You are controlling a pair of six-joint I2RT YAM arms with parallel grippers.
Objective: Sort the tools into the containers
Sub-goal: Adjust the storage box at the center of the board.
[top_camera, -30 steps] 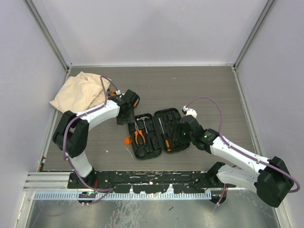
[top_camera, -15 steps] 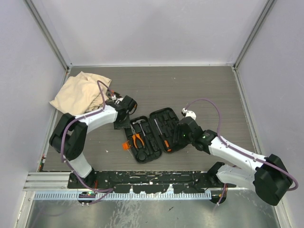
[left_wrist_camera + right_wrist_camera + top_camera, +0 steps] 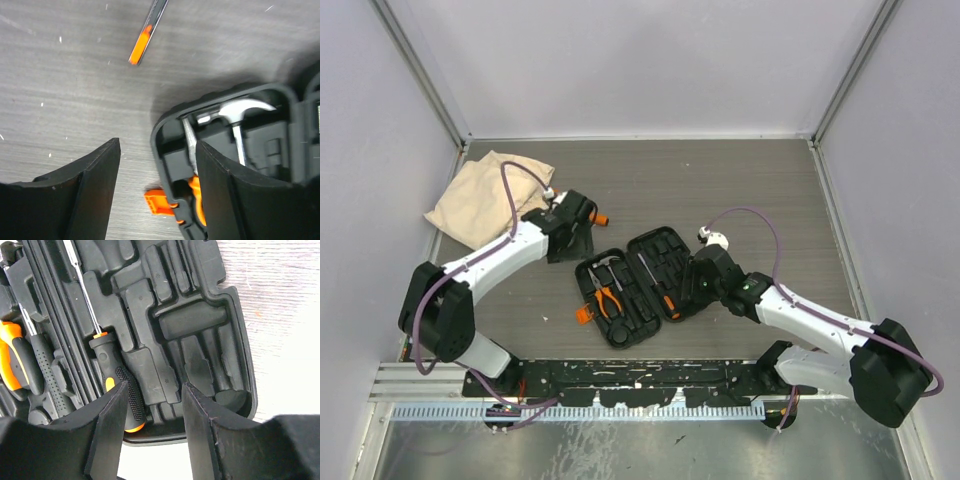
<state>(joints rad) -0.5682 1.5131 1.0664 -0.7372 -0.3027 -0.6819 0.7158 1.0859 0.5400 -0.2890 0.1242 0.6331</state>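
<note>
Nestling in the black case (image 3: pixel 666 249), orange-handled pliers (image 3: pixel 608 298) lie beside a steel-headed hammer (image 3: pixel 240 108).

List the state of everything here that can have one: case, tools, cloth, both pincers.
Tool case: open, lying flat on the table.
Hammer: seated in the case.
Pliers: seated in the case.
Screwdriver: seated in its slot in the case.
Loose orange tool: lying on the table, outside the case.
Cloth: rumpled, on the table.
Left pincer: open, empty.
Right pincer: open, empty, over the case.
</note>
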